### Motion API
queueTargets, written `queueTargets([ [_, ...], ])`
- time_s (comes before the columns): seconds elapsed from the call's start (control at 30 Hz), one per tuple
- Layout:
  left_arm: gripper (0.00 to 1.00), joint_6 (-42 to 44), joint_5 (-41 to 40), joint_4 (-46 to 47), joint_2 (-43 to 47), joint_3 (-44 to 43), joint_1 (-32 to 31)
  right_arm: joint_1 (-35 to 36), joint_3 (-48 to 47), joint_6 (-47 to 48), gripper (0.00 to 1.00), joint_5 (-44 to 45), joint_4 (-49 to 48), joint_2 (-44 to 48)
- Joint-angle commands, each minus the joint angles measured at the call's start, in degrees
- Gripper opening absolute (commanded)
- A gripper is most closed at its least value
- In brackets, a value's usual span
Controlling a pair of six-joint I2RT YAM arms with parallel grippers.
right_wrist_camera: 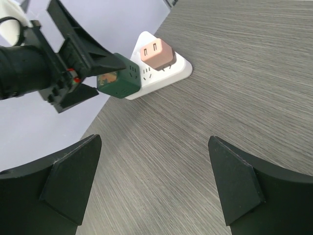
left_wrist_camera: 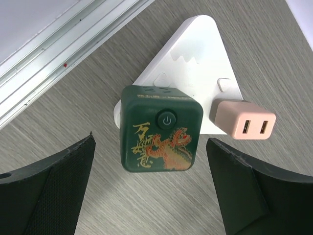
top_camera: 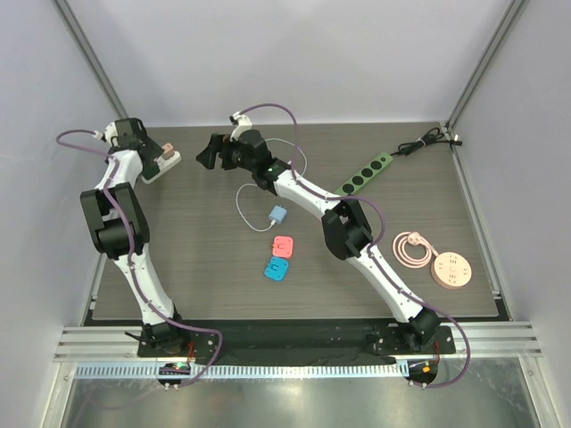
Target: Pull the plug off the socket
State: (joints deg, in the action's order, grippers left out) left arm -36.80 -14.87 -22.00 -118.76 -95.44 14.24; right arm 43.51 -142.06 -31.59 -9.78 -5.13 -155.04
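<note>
A white triangular socket lies on the dark wood table at the far left. A dark green cube plug with a gold dragon and a pink USB plug sit in it. My left gripper is open directly above, its fingers wide on either side of the green cube and not touching it. My right gripper is open and empty over bare table, short of the socket. It faces the green cube, the pink plug and the left gripper.
A light blue charger with a white cable, a pink adapter and a blue adapter lie mid-table. A green power strip lies at the back right. A round pink extension socket lies at the right. The left wall is close to the socket.
</note>
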Motion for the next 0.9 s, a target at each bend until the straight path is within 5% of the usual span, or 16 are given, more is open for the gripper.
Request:
queueTargets([
  [0.0, 0.95, 1.6, -2.0, 0.0, -1.2, -2.9, -0.3, 0.3, -0.9, -1.6, 0.97, -1.6, -4.7, 0.2],
  [0.23, 0.79, 2.8, -1.4, -0.9, -3.8, -4.4, -0.3, 0.3, -0.6, -3.6, 0.97, -3.2, -7.0, -0.7],
  [0.47, 0.34, 3.5, 0.1, -1.6, -2.0, -2.1, -0.3, 0.3, -0.4, -6.2, 0.96, -4.2, -9.1, -1.6],
  [0.63, 0.15, 3.0, 3.3, -1.3, 3.9, 5.9, -0.3, 0.3, -0.1, -9.4, 0.96, -5.9, -11.0, -2.4],
  [0.67, 0.02, 2.4, 3.9, -1.1, 4.9, 7.4, -0.2, 0.3, 0.4, -10.0, 0.96, -6.3, -12.3, -2.7],
  [0.87, 0.00, 1.4, 7.3, -0.7, 13.1, 16.2, -0.6, 0.5, -0.1, -15.9, 0.95, -11.3, -15.9, -5.7],
])
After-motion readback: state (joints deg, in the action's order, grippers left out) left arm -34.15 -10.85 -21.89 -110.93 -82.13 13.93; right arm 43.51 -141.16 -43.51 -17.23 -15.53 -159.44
